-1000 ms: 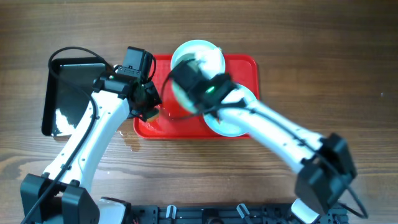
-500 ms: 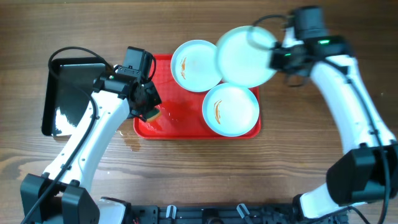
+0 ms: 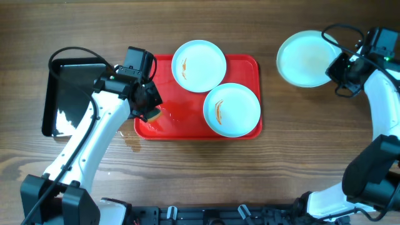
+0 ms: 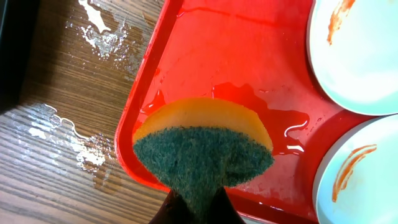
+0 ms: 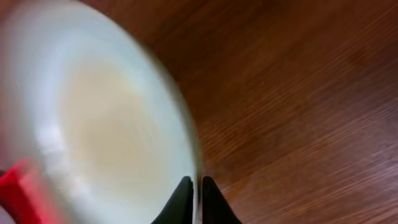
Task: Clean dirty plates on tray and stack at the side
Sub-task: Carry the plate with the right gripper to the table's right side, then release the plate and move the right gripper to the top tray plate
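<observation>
The red tray (image 3: 247, 65) holds two mint-white plates with orange smears: one at its far edge (image 3: 199, 65) and one at its front right (image 3: 232, 109). Both show in the left wrist view (image 4: 364, 50) (image 4: 367, 180). My left gripper (image 3: 150, 111) is shut on a yellow and green sponge (image 4: 202, 149) over the tray's wet left part (image 4: 205, 56). My right gripper (image 3: 340, 72) is shut on the rim of a third plate (image 3: 305, 58), held over the table to the right of the tray. The right wrist view shows this plate blurred (image 5: 106, 124).
A glossy black tray (image 3: 69, 94) lies at the left. Water is spilled on the wood beside the red tray's left edge (image 4: 99, 37). A puddle lies on the red tray (image 4: 273, 115).
My right arm has swung the third plate from over the tray out to the right, over the bare table. The left arm and sponge have not moved.
</observation>
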Tool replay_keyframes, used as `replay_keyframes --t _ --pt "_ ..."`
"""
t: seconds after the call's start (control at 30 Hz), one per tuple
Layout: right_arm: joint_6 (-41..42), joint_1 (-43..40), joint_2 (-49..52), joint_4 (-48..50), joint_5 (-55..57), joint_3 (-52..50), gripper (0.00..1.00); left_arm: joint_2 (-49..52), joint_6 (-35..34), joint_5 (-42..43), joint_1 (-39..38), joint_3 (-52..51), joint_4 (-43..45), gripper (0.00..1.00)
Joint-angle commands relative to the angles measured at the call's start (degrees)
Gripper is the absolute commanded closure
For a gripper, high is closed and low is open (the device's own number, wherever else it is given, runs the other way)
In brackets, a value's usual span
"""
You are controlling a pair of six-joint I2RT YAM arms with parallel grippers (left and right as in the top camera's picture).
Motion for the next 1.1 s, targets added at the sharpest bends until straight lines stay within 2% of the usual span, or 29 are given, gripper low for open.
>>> replay_keyframes --t 0.0,0.17,0.23,0.3,0.37,0.43,0.5,0.6,0.63,0.67,0.73,0.83,1.07 --pt "2.49 0.31 -0.35 0.31 2.38 -1.16 0.91 -0.46 -0.33 0.22 0.35 -0.2 0.28 0.96" --pt "2.43 0.31 -0.35 0.02 2.34 -1.16 0.9 -0.46 -0.33 -0.44 0.35 -0.2 0.37 0.96" --pt "2.43 0.31 -0.35 0.04 1.05 -1.16 0.83 -0.46 -0.33 -0.44 0.35 -0.2 0.39 0.96" --pt "1.01 0.31 -0.35 0.87 -5.79 -1.16 0.79 -0.46 -0.33 -0.42 0.35 -0.2 0.39 0.96" --pt "-3.69 0.74 -0.35 2.86 -18.47 -1.16 0.75 -0.46 -0.33 -0.42 0.35 -0.2 0.74 0.96" --pt "-5.86 2.43 -0.35 5.25 -29.29 -1.16 0.63 -0.46 -0.35 -0.39 0.35 -0.2 1.27 0.96" --pt "-5.99 5.68 -0.35 7.41 -32.94 -1.14 0.47 -0.46 -0.35 -0.39 0.35 -0.2 1.73 0.96" --pt "-6.97 13.18 -0.35 9.53 -28.7 -1.14 0.14 -0.46 -0.35 -0.39 0.35 -0.2 1.81 0.96" --pt "-6.75 16.02 -0.35 9.66 -24.92 -1.07 0.05 -0.46 -0.35 -0.39 0.35 -0.2 1.81 0.96" --pt "-6.21 18.91 -0.33 9.49 -20.65 -0.87 0.02 -0.46 -0.35 -0.39 0.35 -0.2 1.81 0.96" --pt "-5.51 24.04 0.42 8.35 -14.43 0.22 0.02 -0.46 -0.35 -0.39 0.35 -0.2 1.64 0.96" --pt "-6.14 28.55 3.65 4.07 -12.5 4.48 0.02 -0.46 -0.35 -0.39 0.35 -0.2 1.14 0.96" --pt "-10.01 30.93 20.7 -14.21 -12.28 26.32 0.01 -0.46 -0.35 -0.37 0.35 -0.2 0.98 0.96"
